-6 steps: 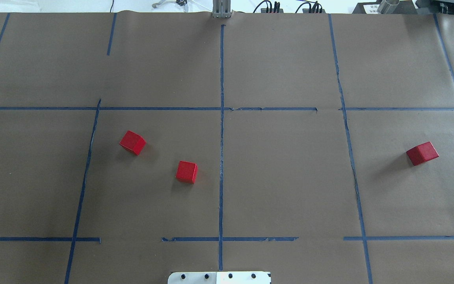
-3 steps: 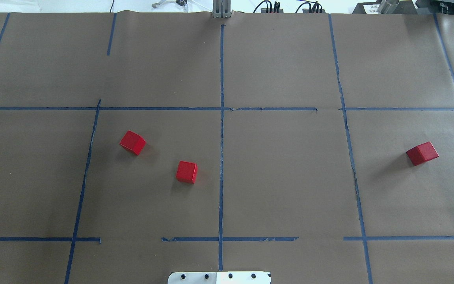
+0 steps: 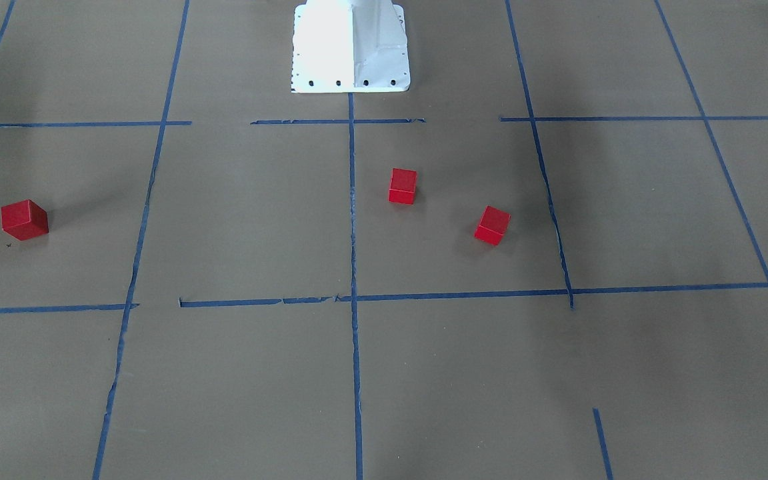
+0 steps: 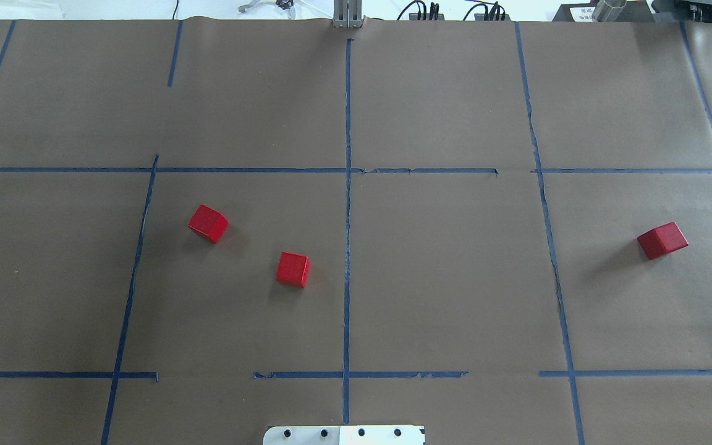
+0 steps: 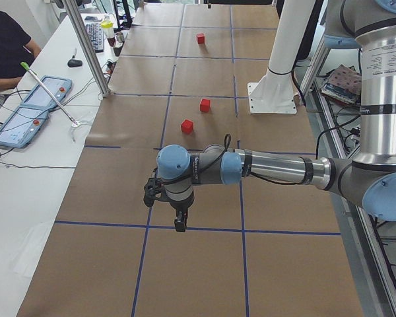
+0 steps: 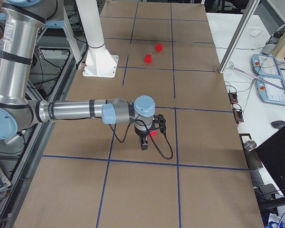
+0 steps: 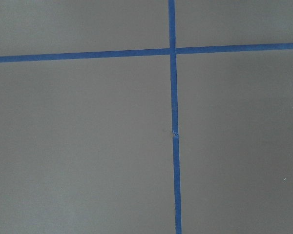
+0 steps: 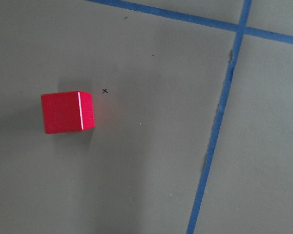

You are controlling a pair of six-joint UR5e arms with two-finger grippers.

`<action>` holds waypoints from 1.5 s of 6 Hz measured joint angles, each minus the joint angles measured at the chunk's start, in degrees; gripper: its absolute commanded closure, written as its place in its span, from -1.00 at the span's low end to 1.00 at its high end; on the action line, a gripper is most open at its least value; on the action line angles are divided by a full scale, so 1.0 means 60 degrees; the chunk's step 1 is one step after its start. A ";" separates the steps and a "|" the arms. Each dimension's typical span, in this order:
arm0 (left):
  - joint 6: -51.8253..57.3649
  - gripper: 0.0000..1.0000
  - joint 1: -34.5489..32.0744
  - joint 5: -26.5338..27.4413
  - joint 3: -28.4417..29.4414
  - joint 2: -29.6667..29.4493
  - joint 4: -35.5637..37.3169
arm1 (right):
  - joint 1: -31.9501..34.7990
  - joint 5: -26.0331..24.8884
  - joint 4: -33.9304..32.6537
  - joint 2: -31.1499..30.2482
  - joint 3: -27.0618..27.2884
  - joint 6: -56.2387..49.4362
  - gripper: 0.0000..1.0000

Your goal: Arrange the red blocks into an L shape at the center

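no cube has moved this past second, so the l is unstarted: one small bright red cube (image 4: 208, 223) and a second red cube (image 4: 293, 269) sit apart in the taped center cell (image 4: 442, 272), the third red cube (image 4: 662, 240) outside it by our right gripper (image 6: 144, 145). we cannot tell its opening, nor the left gripper's (image 5: 179, 224).

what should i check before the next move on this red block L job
1. Inner red block and leftmost red block in the center cell: ok, both on the robot's left of its vertical tape line.
2. Rightmost red block in the center cell: not ok, it sits two cells to the robot's right.
3. Right wrist view shows a block: ok, the rightmost red block, left of that view's middle.
4. Left wrist view shows a block: not ok, only tape and paper.
5. Left gripper and right gripper open: cannot tell.
6. L shape formed: not ok, all three lie apart, none touching.
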 measured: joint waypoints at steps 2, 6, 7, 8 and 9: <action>-0.0001 -1.00 0.0007 -0.0005 -0.0034 0.0058 -0.0049 | -0.0876 -0.0079 0.0691 0.0072 0.0007 0.0883 -1.00; -0.0006 -1.00 0.0009 -0.0016 -0.0021 0.0067 -0.0082 | -0.3367 -0.1544 0.3885 0.0453 -0.0698 0.3948 -1.00; -0.0012 -1.00 0.0009 -0.0016 -0.0016 0.0067 -0.0083 | -0.3463 -0.1585 0.4225 0.0636 -0.1196 0.4040 -1.00; -0.0015 -1.00 0.0009 -0.0016 -0.0017 0.0067 -0.0083 | -0.3513 -0.1590 0.4347 0.0746 -0.1476 0.4074 -1.00; -0.0016 -1.00 0.0009 -0.0016 -0.0022 0.0067 -0.0084 | -0.3601 -0.1589 0.4381 0.0831 -0.1622 0.4079 -1.00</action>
